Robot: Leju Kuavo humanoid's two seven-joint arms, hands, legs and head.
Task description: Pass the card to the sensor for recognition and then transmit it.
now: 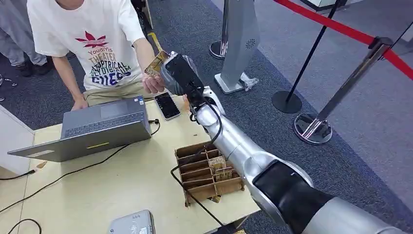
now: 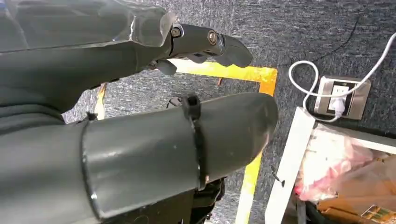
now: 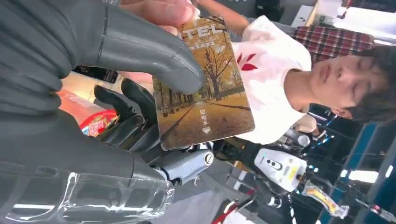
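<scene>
Over a wooden table (image 1: 122,185) on grey carpet, the robot's right hand (image 1: 178,73) pinches a card (image 1: 157,63) which a person's hand (image 1: 153,84) also grips.
Risk: released early or tugged, the card could drop; the left hand (image 2: 140,93) hangs empty, fingers apart.

Head cam: high, fwd and down over table (image 1: 122,187), mid range. Right wrist cam: v. close behind right hand (image 3: 116,102), facing past fingers (image 3: 135,100) to card (image 3: 203,88) pinched at thumb; shares hand, card, person (image 1: 92,44) w/ head cam. Left wrist cam: close behind left hand (image 2: 140,112), facing carpet (image 2: 303,32) beyond fingertips
</scene>
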